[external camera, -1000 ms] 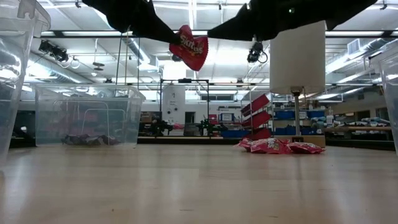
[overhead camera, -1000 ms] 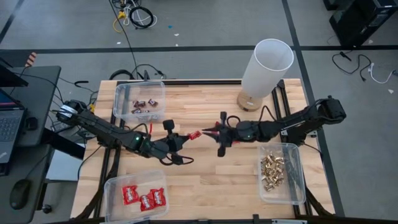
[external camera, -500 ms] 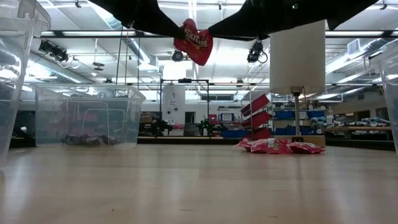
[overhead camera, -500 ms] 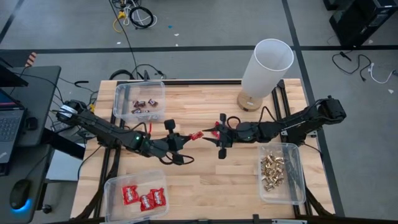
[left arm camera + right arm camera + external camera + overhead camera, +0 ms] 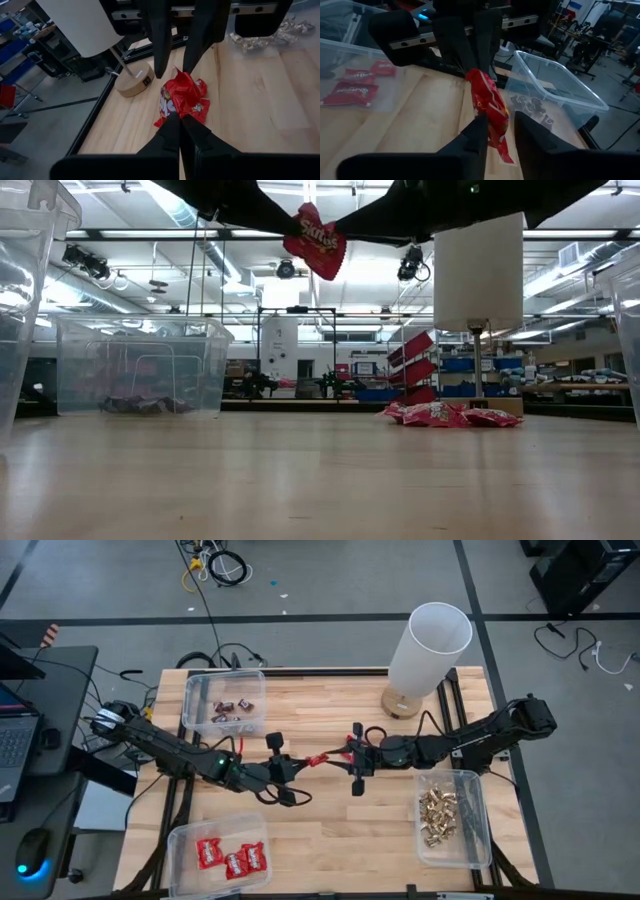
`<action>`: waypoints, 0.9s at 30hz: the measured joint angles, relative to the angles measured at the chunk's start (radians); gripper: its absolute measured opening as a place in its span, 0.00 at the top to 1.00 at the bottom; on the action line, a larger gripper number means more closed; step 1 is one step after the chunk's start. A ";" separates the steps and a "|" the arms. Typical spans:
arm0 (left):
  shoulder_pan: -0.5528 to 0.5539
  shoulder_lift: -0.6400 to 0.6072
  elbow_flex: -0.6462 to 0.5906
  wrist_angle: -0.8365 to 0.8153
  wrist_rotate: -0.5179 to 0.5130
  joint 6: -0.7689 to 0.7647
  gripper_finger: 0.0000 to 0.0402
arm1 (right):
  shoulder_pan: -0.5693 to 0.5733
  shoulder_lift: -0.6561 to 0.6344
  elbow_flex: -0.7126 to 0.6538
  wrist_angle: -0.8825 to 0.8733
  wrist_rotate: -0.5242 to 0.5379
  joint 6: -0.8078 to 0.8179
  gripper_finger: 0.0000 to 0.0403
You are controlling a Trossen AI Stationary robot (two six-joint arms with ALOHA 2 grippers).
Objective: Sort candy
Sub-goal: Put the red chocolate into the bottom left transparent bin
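Observation:
One red candy packet [image 5: 318, 757] hangs in the air over the table's middle, between my two grippers. My left gripper [image 5: 300, 762] comes from the table's left and is shut on the packet [image 5: 182, 97]. My right gripper [image 5: 336, 755] comes from the right, nearly level. It is open, with its two fingers [image 5: 476, 131] on either side of the packet's other end [image 5: 492, 112]. In the low view the packet [image 5: 315, 240] hangs high above the wood. My left gripper pinches one end of the red packet [image 5: 176, 111] between its two fingers, coming nearly level from the table's left. The packet is crumpled, lifted clear of the table, and juts out toward the right gripper. My right gripper stands around the packet's far end [image 5: 176, 74]; whether a finger touches it I cannot tell.
A clear bin with dark bars [image 5: 224, 705] stands at the far left. A bin with red packets [image 5: 220, 855] is at the near left, and a bin with gold pieces [image 5: 450, 815] at the near right. A white lamp [image 5: 430, 645] stands at the far right.
The red packet has risen a little and turned in the left gripper's hold, so its lower end now points more toward the right. Both arms have stayed where they were, with small wrist turns.

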State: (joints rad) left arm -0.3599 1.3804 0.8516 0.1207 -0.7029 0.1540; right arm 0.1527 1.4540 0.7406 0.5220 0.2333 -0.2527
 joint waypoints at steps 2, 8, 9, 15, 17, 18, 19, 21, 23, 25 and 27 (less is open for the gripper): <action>0.000 0.000 0.000 0.000 0.000 0.000 1.00 | 0.000 0.000 0.000 0.000 -0.002 0.000 0.83; 0.000 0.000 0.000 0.018 0.000 0.000 1.00 | -0.001 0.000 0.000 -0.004 -0.050 -0.015 0.99; 0.000 0.000 0.000 0.018 0.000 0.000 1.00 | 0.001 0.000 0.000 -0.003 -0.050 -0.021 0.99; 0.000 0.000 0.000 0.019 -0.021 -0.001 1.00 | 0.022 0.000 0.000 0.021 0.034 -0.045 1.00; -0.004 0.000 0.000 0.018 -0.059 0.000 1.00 | 0.030 0.000 0.000 0.024 0.053 -0.044 1.00; -0.007 0.000 0.000 0.014 -0.073 -0.001 1.00 | 0.035 0.000 0.000 0.025 0.065 -0.039 1.00; -0.009 0.000 0.000 0.010 -0.082 0.000 1.00 | 0.038 0.000 0.000 0.030 0.077 -0.031 1.00; -0.014 0.000 0.000 -0.001 -0.091 0.000 1.00 | 0.042 0.000 0.000 0.031 0.106 0.009 1.00; -0.015 0.000 0.000 -0.008 -0.104 -0.001 1.00 | 0.042 0.000 0.000 0.031 0.137 0.066 1.00; -0.015 0.000 0.000 -0.014 -0.110 -0.009 1.00 | 0.042 0.000 0.000 0.032 0.180 0.117 1.00; -0.015 0.000 0.000 -0.018 -0.119 -0.024 1.00 | 0.042 0.000 0.000 0.032 0.211 0.148 1.00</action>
State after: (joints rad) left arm -0.3752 1.3804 0.8520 0.1032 -0.8223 0.1303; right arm 0.1944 1.4536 0.7403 0.5541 0.4446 -0.1051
